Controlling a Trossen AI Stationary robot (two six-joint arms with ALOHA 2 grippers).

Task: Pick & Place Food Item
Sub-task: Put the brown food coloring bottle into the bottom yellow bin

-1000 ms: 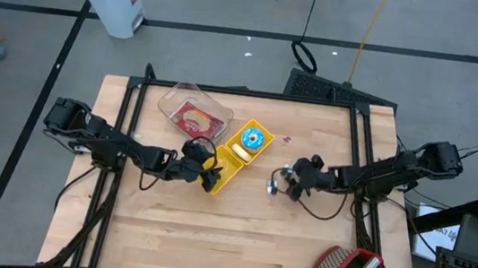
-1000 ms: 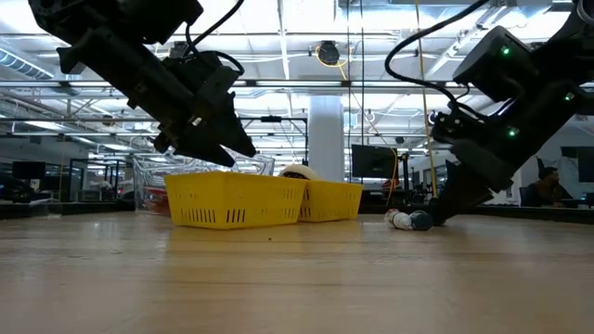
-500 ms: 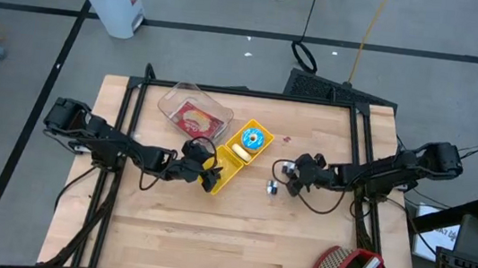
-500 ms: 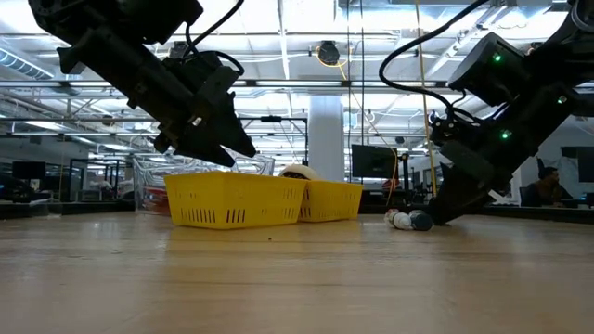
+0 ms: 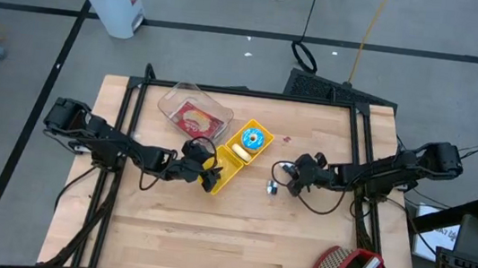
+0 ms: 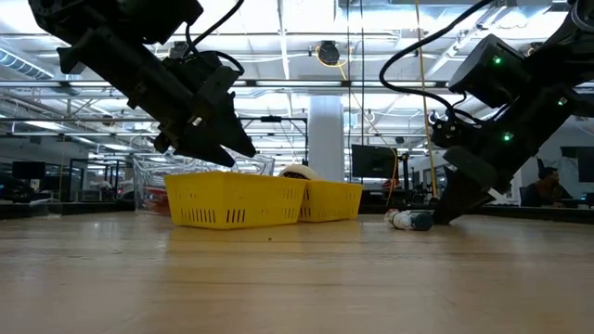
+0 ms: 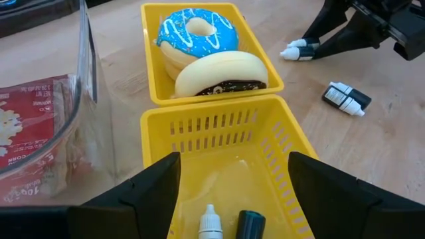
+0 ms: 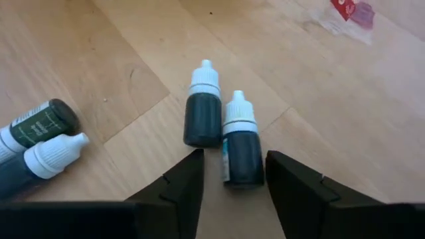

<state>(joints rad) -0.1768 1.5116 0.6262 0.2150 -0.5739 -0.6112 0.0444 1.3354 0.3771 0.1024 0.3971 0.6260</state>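
Since a second ago the right gripper (image 5: 284,178) has edged toward the yellow basket (image 5: 234,158) and begun narrowing its fingers over two small dropper bottles (image 8: 222,133) lying side by side on the wood, right of the basket; nothing is grasped yet. Left of that, the left gripper (image 5: 209,174) hovers spread wide over the basket's near compartment, holding nothing. Those bottles look light, rigid and smooth, likely to roll; I'd take one across its dark body, not the white cap. Another pair (image 8: 33,149) is cut off at the frame edge, labels unreadable.
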